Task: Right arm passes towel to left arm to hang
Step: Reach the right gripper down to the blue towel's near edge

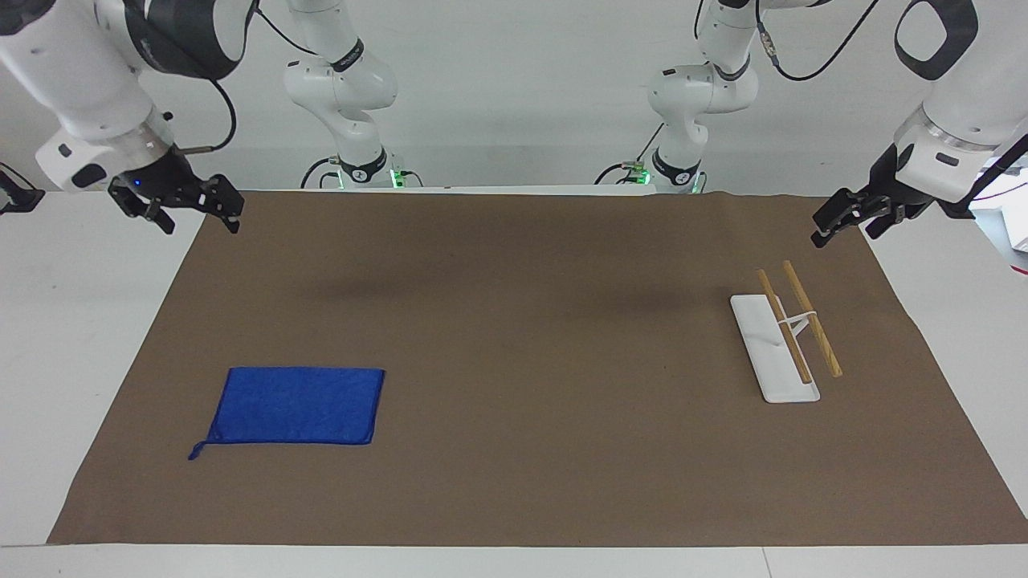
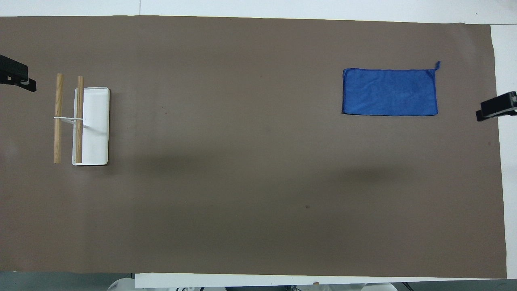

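The blue towel (image 1: 297,405) lies flat on the brown mat toward the right arm's end of the table, its corner loop pointing away from the robots; it also shows in the overhead view (image 2: 389,92). My right gripper (image 1: 199,226) hangs open and empty in the air over the mat's edge at its own end of the table, apart from the towel; its tip shows in the overhead view (image 2: 496,107). My left gripper (image 1: 843,233) waits open and empty above the mat's corner near the white rack (image 1: 775,349); its tip shows in the overhead view (image 2: 18,76).
The rack (image 2: 91,125) has a white base and two wooden bars on a thin white stand. The brown mat (image 1: 522,321) covers most of the white table. Two more white arm bases stand at the robots' edge.
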Action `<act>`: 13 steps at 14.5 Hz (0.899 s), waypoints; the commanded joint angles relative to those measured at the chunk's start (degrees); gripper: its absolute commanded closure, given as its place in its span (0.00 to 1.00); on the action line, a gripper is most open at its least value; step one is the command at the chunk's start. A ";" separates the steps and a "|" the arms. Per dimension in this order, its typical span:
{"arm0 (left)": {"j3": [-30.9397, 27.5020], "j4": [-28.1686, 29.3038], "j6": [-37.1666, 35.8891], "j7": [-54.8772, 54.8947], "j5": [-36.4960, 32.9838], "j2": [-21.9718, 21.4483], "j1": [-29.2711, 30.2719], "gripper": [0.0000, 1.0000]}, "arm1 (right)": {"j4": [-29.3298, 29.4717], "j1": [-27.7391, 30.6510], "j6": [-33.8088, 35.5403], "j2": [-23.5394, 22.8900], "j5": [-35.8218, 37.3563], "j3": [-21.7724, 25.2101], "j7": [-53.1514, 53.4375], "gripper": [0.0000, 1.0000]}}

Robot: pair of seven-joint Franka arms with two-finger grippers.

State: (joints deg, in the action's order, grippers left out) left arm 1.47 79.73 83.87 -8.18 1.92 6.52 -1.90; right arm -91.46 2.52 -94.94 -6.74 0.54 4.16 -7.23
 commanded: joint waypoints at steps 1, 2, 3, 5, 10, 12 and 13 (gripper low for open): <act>0.20 2.19 1.38 0.88 0.71 -1.68 0.67 0.00 | 0.68 -2.24 -9.08 -8.17 -0.89 -2.04 3.62 0.00; 0.20 2.19 1.38 0.88 0.71 -1.68 0.67 0.00 | 0.15 -2.26 -12.52 -9.59 -1.07 -2.05 3.72 0.00; 0.20 2.19 1.38 0.88 0.71 -1.68 0.67 0.00 | -0.29 -2.26 -15.60 -11.52 -1.24 -2.05 3.81 0.00; 0.20 2.10 1.38 0.88 0.71 -1.68 0.67 0.00 | -3.79 -1.47 -22.98 -14.69 -1.24 -2.05 3.28 0.00; 0.20 2.10 1.38 0.88 0.71 -1.68 0.67 0.00 | -12.77 -0.51 -35.13 -15.92 -1.33 -2.13 2.75 0.00; 0.20 2.10 1.47 0.88 0.71 -1.68 0.67 0.00 | -12.95 -0.50 -35.67 -17.07 -1.33 -2.13 2.66 0.01; 0.20 2.10 1.38 0.88 0.71 -1.68 0.67 0.00 | -13.04 -0.24 -35.67 -17.42 -1.33 -2.13 2.32 0.03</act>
State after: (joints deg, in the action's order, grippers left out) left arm 1.47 79.73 83.88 -8.18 1.92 6.52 -1.90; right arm -103.58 1.35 -129.36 -23.96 0.18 2.52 -3.54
